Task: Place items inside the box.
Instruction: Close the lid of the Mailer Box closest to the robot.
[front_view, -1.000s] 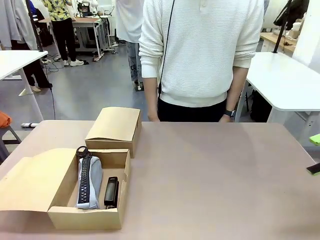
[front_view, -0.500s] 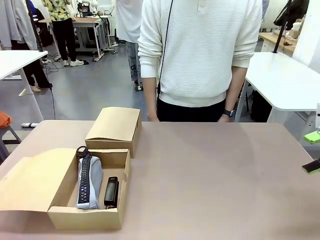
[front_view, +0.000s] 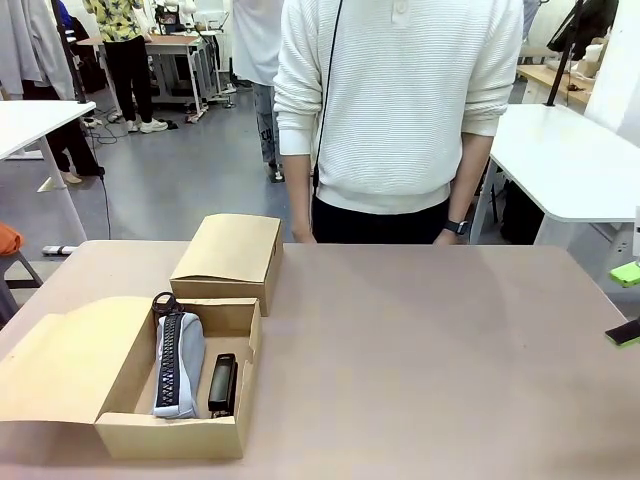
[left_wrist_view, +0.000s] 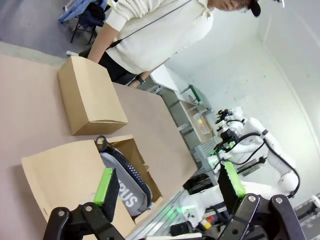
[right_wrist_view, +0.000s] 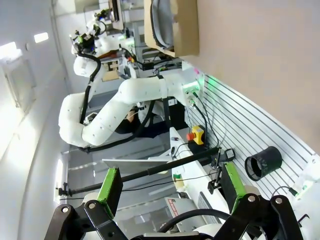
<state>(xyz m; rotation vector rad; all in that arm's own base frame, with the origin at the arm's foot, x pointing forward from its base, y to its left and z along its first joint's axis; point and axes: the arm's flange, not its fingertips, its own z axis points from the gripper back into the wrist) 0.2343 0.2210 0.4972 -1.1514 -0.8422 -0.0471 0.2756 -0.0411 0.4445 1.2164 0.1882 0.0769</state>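
The open cardboard box (front_view: 170, 436) lies at the table's near left with its lid flap spread to the left. Inside it, a grey zip pouch (front_view: 178, 365) lies beside a black stapler (front_view: 222, 385). In the left wrist view my left gripper (left_wrist_view: 167, 185) is held open, high and off to the side of the same box (left_wrist_view: 60, 175) and the pouch (left_wrist_view: 127, 184) with its white lettering. My right gripper (front_view: 628, 303) stands open at the table's far right edge, away from the box, with nothing between its fingers. In its own view the right gripper (right_wrist_view: 171, 186) is open too.
A closed cardboard box (front_view: 230, 255) stands just behind the open one. A person in a white sweater (front_view: 400, 110) stands at the far side, arms down. The right wrist view shows the box (right_wrist_view: 182, 27) far off and my left arm (right_wrist_view: 125, 105).
My right gripper's fingertips have shifted slightly upward at the picture's right edge. The person has moved a little to the left. The box and its contents are unmoved.
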